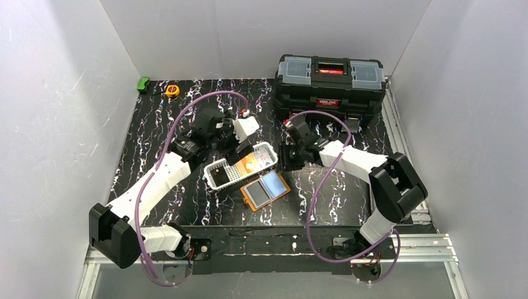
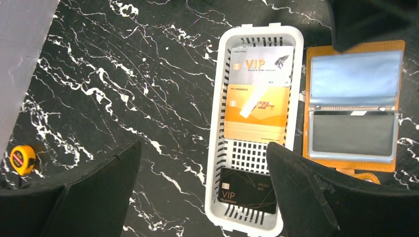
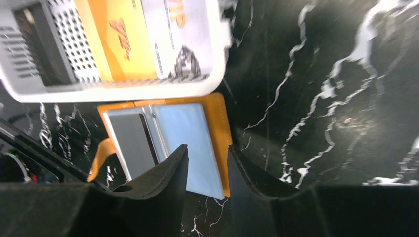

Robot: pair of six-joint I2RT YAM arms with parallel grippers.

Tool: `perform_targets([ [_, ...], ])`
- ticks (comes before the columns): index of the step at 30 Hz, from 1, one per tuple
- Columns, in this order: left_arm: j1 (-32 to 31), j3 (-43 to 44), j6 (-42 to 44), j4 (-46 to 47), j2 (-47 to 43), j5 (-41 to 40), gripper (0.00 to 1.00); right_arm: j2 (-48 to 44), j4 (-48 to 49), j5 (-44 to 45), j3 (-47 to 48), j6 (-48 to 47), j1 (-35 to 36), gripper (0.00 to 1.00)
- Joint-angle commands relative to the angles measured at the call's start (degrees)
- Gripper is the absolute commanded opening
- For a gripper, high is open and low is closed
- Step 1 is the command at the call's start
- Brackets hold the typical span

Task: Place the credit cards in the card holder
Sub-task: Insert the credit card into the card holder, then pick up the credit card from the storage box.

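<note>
Camera setup, quick version
Top looks down from behind; both wrist cams sit close, sharing basket (image 2: 215,123) and card holder (image 2: 353,79).

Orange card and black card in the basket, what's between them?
Only bare slotted basket floor lies between orange card and black card, per the left wrist view.

In my left wrist view the bottom edge cuts off both fingers (image 2: 94,197) of my left hand (image 2: 203,148). A dark shape (image 2: 368,19) covers the upper corner of the card holder (image 2: 353,133), and one finger hides part of its tab (image 2: 368,177). The orange card (image 2: 257,113) lies over the lower part of the silver card (image 2: 259,64). In my right wrist view the top and left edges cut the basket (image 3: 123,89), the cards' print is blurred, and the fingers (image 3: 158,197) of my right hand (image 3: 207,148) hide the near end of the card holder (image 3: 192,143). If they touch it, I cannot tell.
</note>
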Motion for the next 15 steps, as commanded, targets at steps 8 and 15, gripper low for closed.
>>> perform_targets([
  [8,1.4,1.5,-6.8,6.6,7.8,2.4,0.98,0.3,7.7,1.8,-8.8,3.6,6.0,0.32],
  [15,2.3,-1.3,-1.9,12.2,10.0,8.7,0.97,-6.0,5.3,4.3,-12.7,5.6,8.4,0.29],
])
